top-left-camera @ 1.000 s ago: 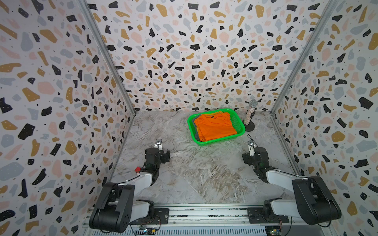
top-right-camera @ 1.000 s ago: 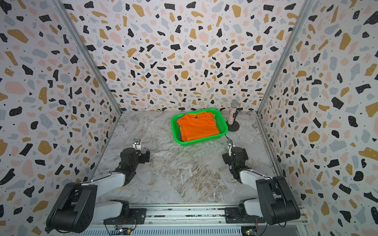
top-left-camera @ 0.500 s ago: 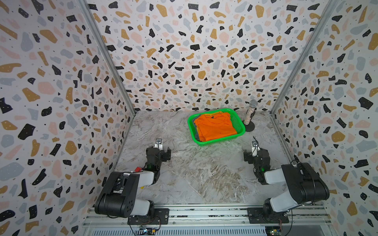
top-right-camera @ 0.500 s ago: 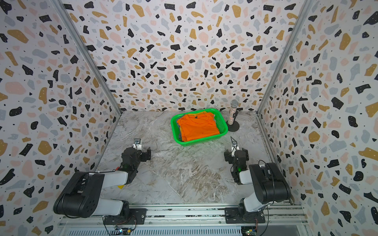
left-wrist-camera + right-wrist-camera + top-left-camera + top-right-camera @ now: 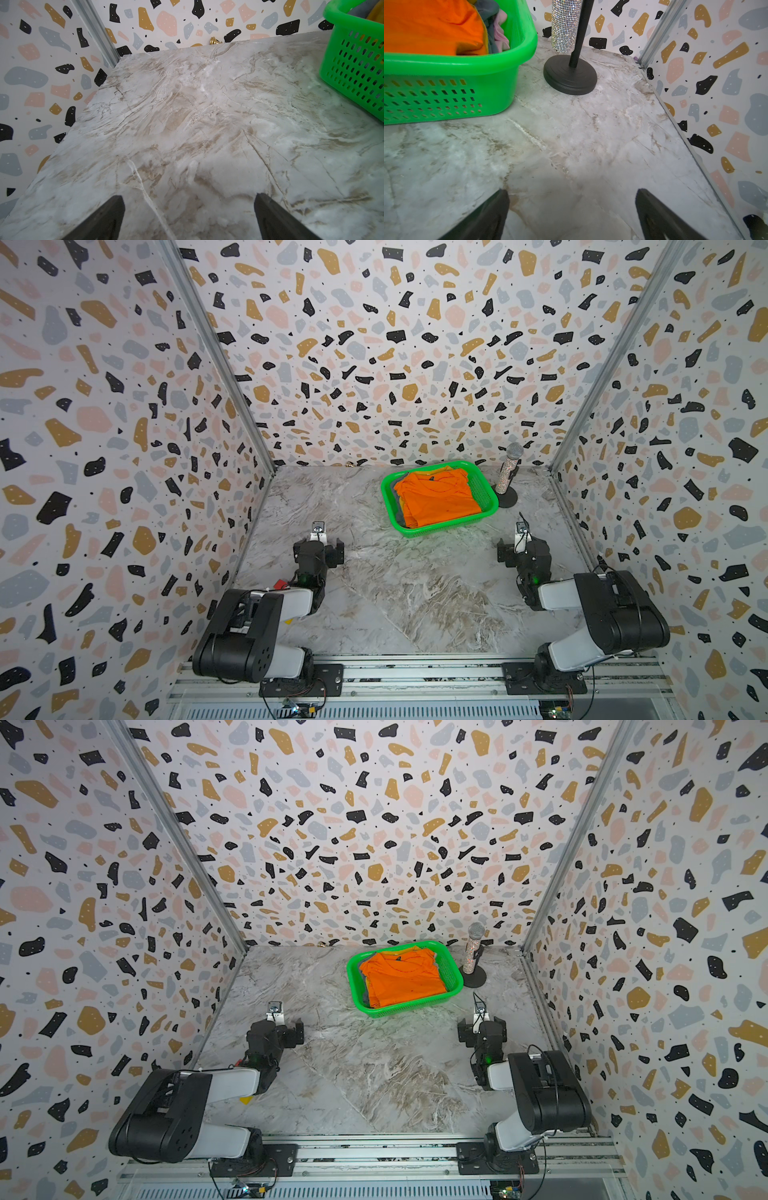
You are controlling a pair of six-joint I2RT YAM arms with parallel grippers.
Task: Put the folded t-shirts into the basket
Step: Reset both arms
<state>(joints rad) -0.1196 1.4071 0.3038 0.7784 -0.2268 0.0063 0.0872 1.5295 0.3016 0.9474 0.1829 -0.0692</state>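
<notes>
Arms (image 5: 299,601) have folded back, left claw (image 5: 189,195) and right claw (image 5: 572,190) gaping (empty); basket (image 5: 440,525) lies roughly crosswise.

1. The orange t-shirt (image 5: 436,499) covers the basket (image 5: 446,526) floor and most of the pile; beneath it I see only slivers of a grey-blue t-shirt (image 5: 492,31) and a pink t-shirt (image 5: 502,34); how they lie I cannot tell.
2. Both wrist views cut the basket off at the picture's edge.
3. The right wrist view crops the head of the glittery microphone (image 5: 565,25).
4. A small gold thing (image 5: 215,40) in the left wrist view is too small for me to name.
5. Of the left gripper (image 5: 189,198) and right gripper (image 5: 572,192), the wrist views give me only fingertips; the rest runs off the edge.
</notes>
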